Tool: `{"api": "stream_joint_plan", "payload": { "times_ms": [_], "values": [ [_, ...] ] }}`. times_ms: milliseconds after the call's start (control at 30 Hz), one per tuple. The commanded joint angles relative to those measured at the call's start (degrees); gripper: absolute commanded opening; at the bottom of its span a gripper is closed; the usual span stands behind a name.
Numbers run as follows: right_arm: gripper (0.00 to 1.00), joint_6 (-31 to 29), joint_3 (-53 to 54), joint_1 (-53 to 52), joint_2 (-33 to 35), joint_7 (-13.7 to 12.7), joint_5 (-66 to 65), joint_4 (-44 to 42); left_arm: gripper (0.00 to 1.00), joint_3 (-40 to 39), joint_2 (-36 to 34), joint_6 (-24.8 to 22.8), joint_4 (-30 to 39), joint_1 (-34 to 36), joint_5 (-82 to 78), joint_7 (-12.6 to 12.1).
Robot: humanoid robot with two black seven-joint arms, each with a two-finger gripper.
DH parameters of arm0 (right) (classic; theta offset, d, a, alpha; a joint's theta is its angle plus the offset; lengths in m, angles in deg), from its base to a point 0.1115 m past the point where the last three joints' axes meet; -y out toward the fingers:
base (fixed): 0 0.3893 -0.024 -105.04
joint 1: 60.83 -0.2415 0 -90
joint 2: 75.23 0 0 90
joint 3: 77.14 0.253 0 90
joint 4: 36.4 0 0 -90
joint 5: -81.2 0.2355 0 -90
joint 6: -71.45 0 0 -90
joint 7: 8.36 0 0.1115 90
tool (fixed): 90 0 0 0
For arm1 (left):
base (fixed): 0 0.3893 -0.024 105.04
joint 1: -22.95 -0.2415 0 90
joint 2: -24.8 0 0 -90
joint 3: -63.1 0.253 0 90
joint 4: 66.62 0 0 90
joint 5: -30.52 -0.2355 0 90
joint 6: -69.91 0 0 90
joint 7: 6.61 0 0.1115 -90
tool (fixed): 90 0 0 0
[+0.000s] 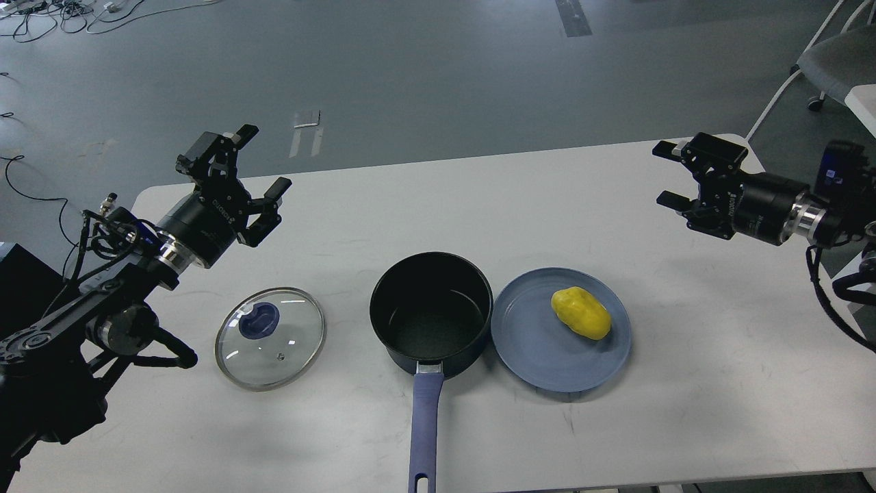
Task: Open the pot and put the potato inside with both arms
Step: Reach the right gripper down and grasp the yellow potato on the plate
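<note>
Head view under even, diffuse overhead light with a cool, bluish cast. The white tabletop (684,383) is bright but not blown out. Shadows are soft and short: a faint dark rim lies along the near edge of the plate (547,370), and a thin one beside the pot (431,308) handle. The black pot interior shows a dull sheen near its base. Small white glints mark the glass lid (270,337), and its metal rim catches light. The potato (580,312) reads saturated, with a mild highlight on top. Both arms are dark with little surface detail. Focus is sharp throughout; the floor (438,68) appears slightly grainy.
</note>
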Motion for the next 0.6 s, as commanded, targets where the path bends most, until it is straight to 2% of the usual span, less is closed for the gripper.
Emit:
{"api": "stream_joint_plan", "payload": {
  "times_ms": [0,100,200,400,567],
  "values": [
    [1.00,0.0,-6.3,-9.4,5.0,0.0,-9.7,8.6,0.98,0.0,0.3,-0.1,0.0,0.0,-0.2,0.0],
    [1.00,0.0,-13.2,-17.9,5.6,0.0,-19.1,15.0,0.98,-0.2,0.5,-0.4,0.1,0.1,-0.2,0.0],
    [1.00,0.0,-19.0,-23.7,5.0,0.0,-24.3,17.6,0.98,-0.2,0.3,-0.4,0.4,0.1,-0.2,0.0],
    [1.00,0.0,-30.2,-30.5,-3.7,0.0,-32.1,16.9,0.98,-0.2,0.2,-0.4,0.5,0.1,-0.2,0.0],
    [1.00,0.0,-32.6,-30.1,-9.9,0.0,-34.6,11.2,0.98,-0.3,0.2,-0.4,0.6,0.2,-0.2,0.0]
  ]
}}
